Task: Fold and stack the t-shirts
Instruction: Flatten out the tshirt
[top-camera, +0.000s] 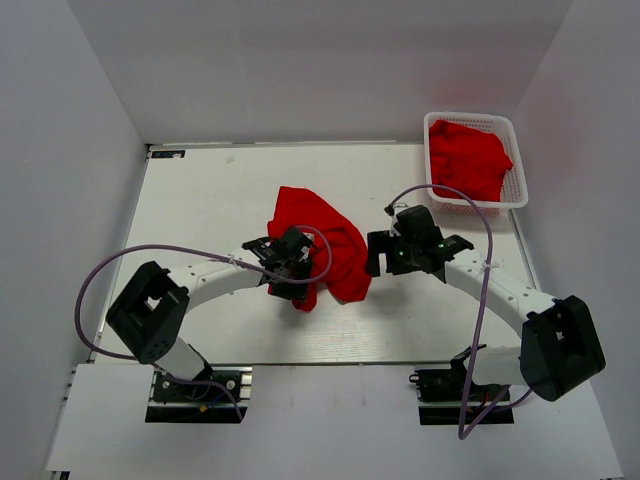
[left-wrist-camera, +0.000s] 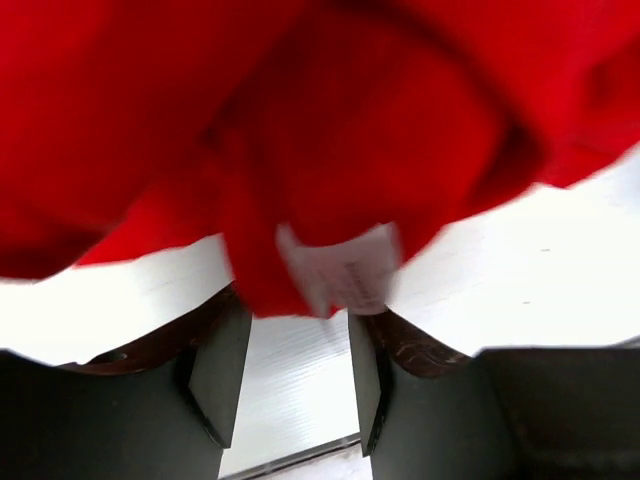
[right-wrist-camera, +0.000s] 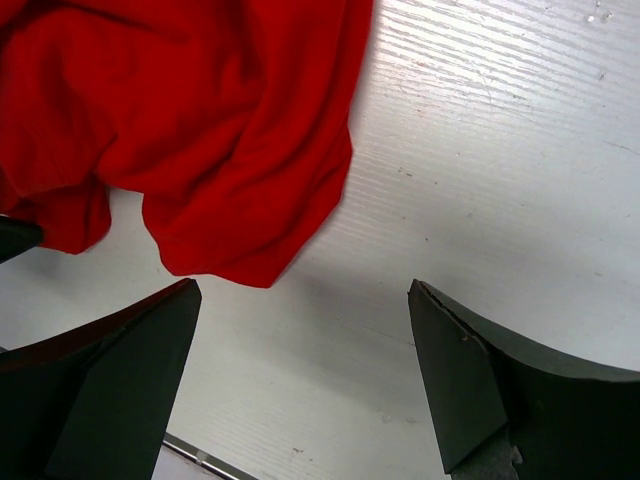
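Left pincer (left-wrist-camera: 298, 310): your jaws are drawn in to a narrow gap, and a bunched fold of the t-shirt (left-wrist-camera: 350, 120) sits between the tips, but you are not gripping it yet.
Label (left-wrist-camera: 345, 278): a white tag hangs from that fold, just above the right-hand finger in your left wrist view; its print is too blurred to read.
Right pincer (right-wrist-camera: 305, 285): your jaws are spread wide with nothing between them. They hang over bare tabletop (right-wrist-camera: 500, 150), just beside the shirt's hem and not touching it.
T-shirt: it lies crumpled in the middle of the tabletop (top-camera: 210, 200), red and rumpled, not spread flat. From above, the left pincer (top-camera: 290, 268) is on its near left edge and the right pincer (top-camera: 380, 252) is just off its right edge.
Shirt edge at the right: in the right wrist view the red cloth (right-wrist-camera: 200, 130) fills the upper left and ends in a rounded fold on the white surface.
Basket (top-camera: 478, 206): it stands at the far right corner, just beyond the right arm.
Heap of t-shirts (top-camera: 468, 158): more red cloth is piled inside the basket; you cannot count the pieces.
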